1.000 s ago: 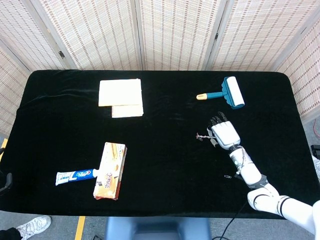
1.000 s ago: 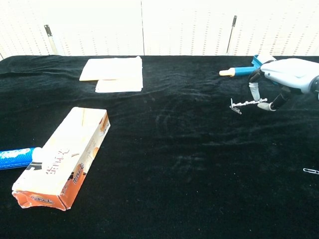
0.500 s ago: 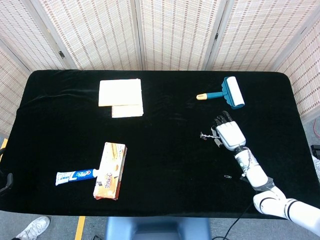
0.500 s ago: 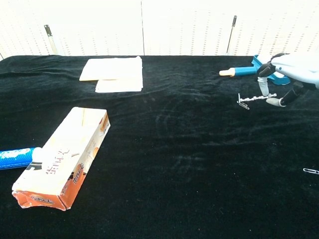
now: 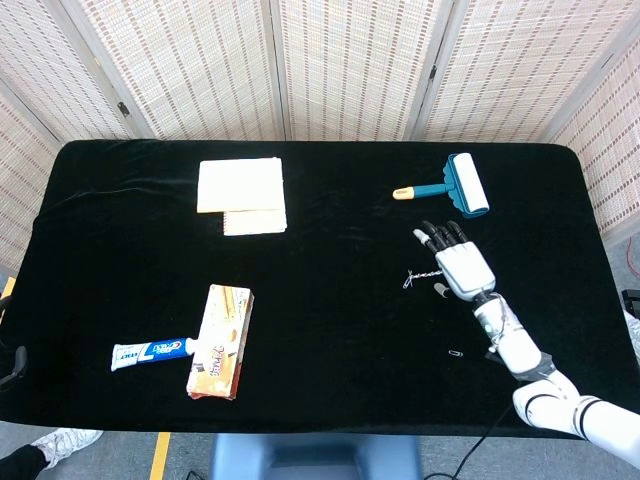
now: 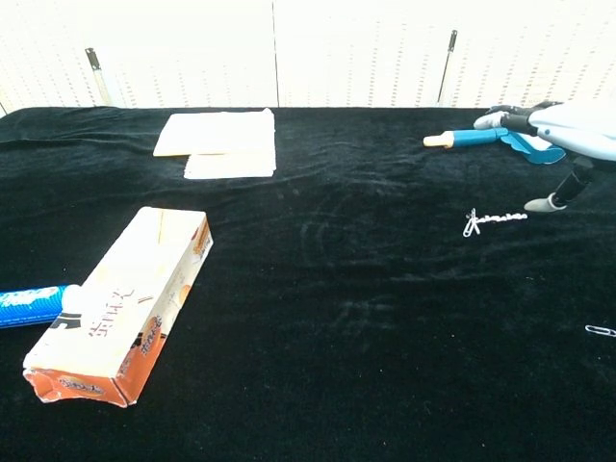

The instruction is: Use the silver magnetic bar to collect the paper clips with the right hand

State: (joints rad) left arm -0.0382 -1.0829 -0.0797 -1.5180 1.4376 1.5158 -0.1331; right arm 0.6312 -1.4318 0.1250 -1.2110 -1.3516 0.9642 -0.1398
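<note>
Ideally the spread, empty right hand point(image 5: 462, 268) regrips the silver magnetic bar point(image 6: 497, 220) lying just beside its thumb, keeping it level.

Head cam overhead; chest cam low, frontal.

A staged test area: black-draped table point(image 5: 320, 330) backed by woven folding screens point(image 5: 340, 65).

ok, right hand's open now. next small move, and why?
Probably withdraw the right hand up and away. The silver magnetic bar, clips clinging to it, lies on the black cloth clear of the spread fingers. One paper clip is still loose nearer the robot.
</note>
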